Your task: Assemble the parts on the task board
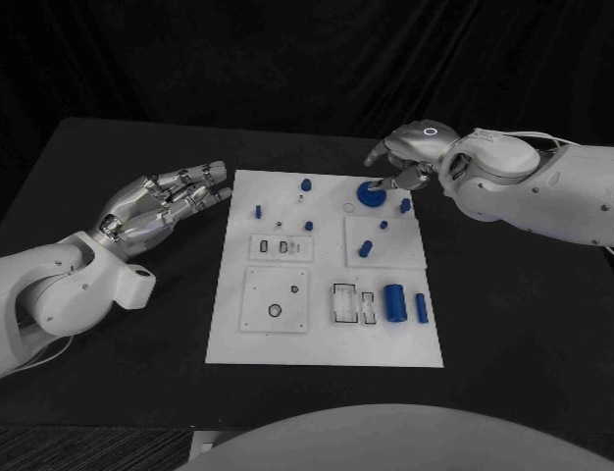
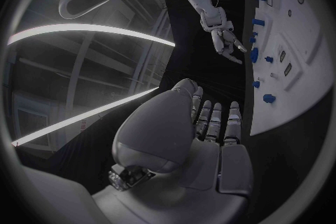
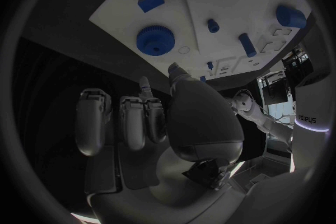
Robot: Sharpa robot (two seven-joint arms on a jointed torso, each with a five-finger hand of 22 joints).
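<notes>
Head view: on the black desk (image 1: pixel 534 324) lies one white task board (image 1: pixel 329 348), its blue parts (image 1: pixel 395 302) scattered over it, about ten by count. The right hand (image 1: pixel 409 162) hangs over the far right corner, fingers reaching down at one round blue gear (image 1: pixel 371 193), likely to seat it; whether they grip it cannot be told. The left hand (image 1: pixel 166 204) waits left of the board, fingers spread, holding nothing.

Left wrist view: its fingers (image 2: pixel 213 117) are bare.

Right wrist view: the gear (image 3: pixel 155 40) lies just beyond the fingertips (image 3: pixel 145 89).
</notes>
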